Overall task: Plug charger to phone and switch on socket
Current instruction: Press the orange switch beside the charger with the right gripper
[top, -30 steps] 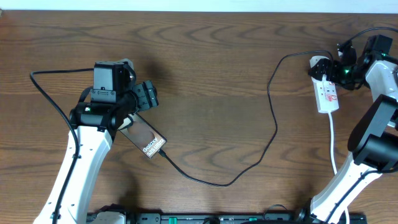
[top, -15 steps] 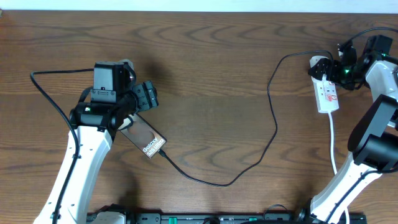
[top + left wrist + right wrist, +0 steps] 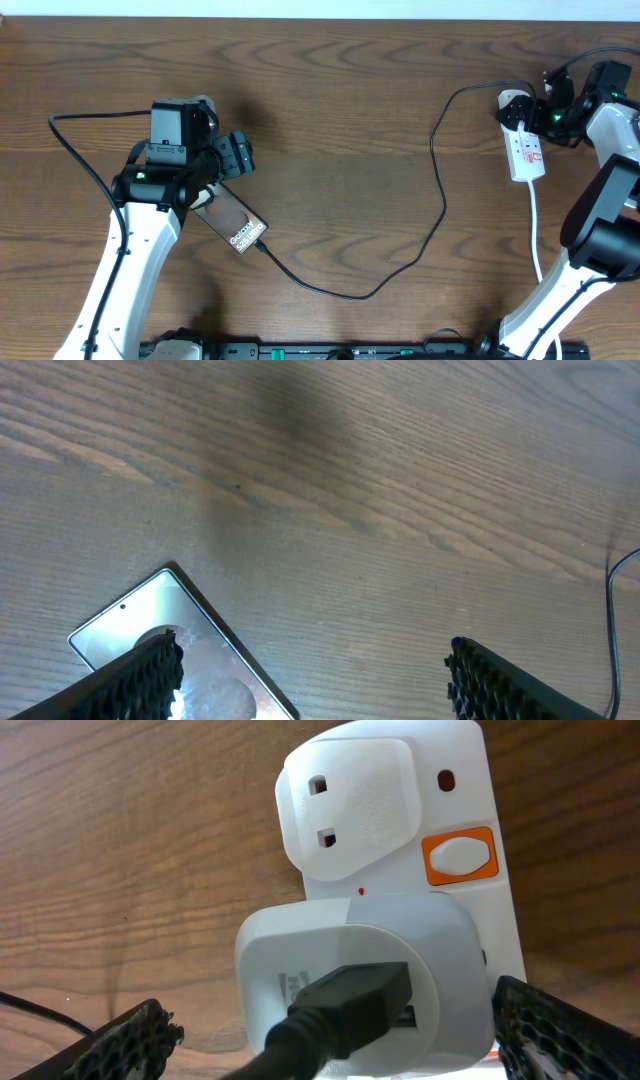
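Phone (image 3: 240,226) lies half hidden under left arm (image 3: 140,215); both jaws gape empty.

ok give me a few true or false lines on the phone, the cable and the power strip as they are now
1. The thin black charger cable meets the lower end of the flat dark Galaxy-lettered phone. True.
2. The left claw is shut on the phone. False: it is open, with the phone below one finger.
3. The cable enters a white rounded adapter seated on the narrow white power strip. True.
4. The right claw hangs over the phone. False: it is open at the power strip.
5. The frame round the strip's white switch is green. False: it is orange.
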Controlling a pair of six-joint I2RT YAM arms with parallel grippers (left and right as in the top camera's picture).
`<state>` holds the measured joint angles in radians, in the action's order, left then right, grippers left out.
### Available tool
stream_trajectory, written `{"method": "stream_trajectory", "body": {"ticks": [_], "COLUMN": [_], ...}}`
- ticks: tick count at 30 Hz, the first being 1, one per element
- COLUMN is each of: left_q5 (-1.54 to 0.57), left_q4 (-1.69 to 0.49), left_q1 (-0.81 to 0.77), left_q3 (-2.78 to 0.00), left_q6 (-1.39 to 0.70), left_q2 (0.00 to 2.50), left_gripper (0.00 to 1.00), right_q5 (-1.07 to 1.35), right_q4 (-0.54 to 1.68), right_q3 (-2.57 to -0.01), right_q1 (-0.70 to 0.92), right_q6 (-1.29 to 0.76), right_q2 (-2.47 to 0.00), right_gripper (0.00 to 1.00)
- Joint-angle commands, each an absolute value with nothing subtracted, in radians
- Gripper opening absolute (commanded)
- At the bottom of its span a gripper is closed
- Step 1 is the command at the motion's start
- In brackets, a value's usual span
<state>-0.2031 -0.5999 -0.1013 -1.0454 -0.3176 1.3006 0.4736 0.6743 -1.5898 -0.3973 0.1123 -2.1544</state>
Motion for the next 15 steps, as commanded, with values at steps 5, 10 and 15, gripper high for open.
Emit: {"method": "stream_trajectory", "body": {"ticks": [5, 10, 15], "left_q5": [-0.19, -0.19, -0.19], "left_q4": [-0.602, -0.602, -0.602], "left_q1": [-0.102, -0.102, -0.102], "left_q3": [-1.068, -1.068, -1.068], "left_q6": [-0.324, -0.324, -0.324], "left_q2": [1.3, 1.3, 1.3], "left_gripper": [0.84, 0.84, 0.84], "right_q5": [0.598, 0.567, 0.486], "right_q4": [0.725, 0.73, 0.746], "right_q3": [-1.518, -1.518, -1.529], "right_q1": [-0.365, -0.365, -0.367], "right_q6": [0.067, 0.056, 0.056], "right_q2": [-2.211, -2.21, -2.209], "right_gripper": [0.99, 0.99, 0.99]}}
